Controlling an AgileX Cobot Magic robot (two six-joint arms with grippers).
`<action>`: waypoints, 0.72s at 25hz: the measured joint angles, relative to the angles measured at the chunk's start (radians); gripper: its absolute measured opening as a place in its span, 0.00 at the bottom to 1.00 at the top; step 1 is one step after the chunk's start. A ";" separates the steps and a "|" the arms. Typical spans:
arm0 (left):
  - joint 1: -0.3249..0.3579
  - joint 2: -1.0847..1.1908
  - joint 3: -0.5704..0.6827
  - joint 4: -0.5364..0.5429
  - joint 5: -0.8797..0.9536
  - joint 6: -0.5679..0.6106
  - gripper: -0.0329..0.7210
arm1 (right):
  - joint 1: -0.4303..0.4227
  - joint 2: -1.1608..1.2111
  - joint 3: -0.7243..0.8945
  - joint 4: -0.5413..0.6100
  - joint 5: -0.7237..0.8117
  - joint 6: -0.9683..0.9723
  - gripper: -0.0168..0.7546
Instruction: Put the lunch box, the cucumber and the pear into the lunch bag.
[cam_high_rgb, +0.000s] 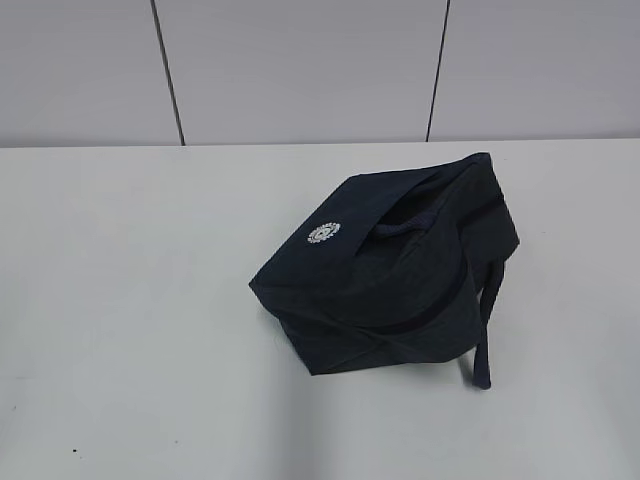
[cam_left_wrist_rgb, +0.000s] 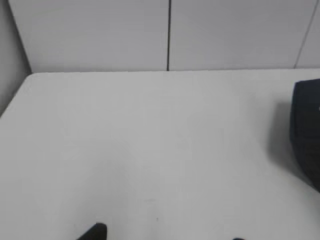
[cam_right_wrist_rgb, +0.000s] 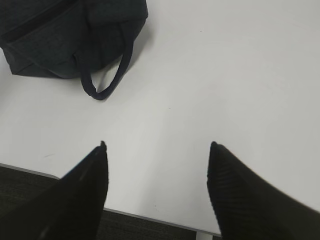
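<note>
The dark navy lunch bag (cam_high_rgb: 390, 265) sits on the white table right of centre, its top zipper looking shut, a white round logo (cam_high_rgb: 322, 233) on top and a loop handle (cam_high_rgb: 486, 330) hanging at its right side. It also shows in the right wrist view (cam_right_wrist_rgb: 65, 35) at top left, and its edge in the left wrist view (cam_left_wrist_rgb: 307, 127). The lunch box, cucumber and pear are not visible. My right gripper (cam_right_wrist_rgb: 156, 147) is open and empty above the table's front edge. My left gripper (cam_left_wrist_rgb: 165, 235) shows only fingertip ends, wide apart and empty. Neither gripper appears in the exterior view.
The white table (cam_high_rgb: 130, 300) runs to a grey panelled wall (cam_high_rgb: 300, 70) at the back. Its front edge (cam_right_wrist_rgb: 150, 216) shows in the right wrist view, with dark floor below. The table's left edge (cam_left_wrist_rgb: 15, 95) shows in the left wrist view.
</note>
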 joint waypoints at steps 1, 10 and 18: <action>0.023 -0.011 0.000 0.000 0.000 0.000 0.63 | 0.000 0.000 0.000 0.000 0.000 0.000 0.65; 0.101 -0.024 0.000 -0.001 0.003 0.000 0.59 | -0.052 0.000 0.001 0.000 0.000 0.000 0.65; 0.101 -0.024 0.000 -0.001 0.003 0.000 0.53 | -0.053 0.000 0.001 0.000 -0.002 0.000 0.65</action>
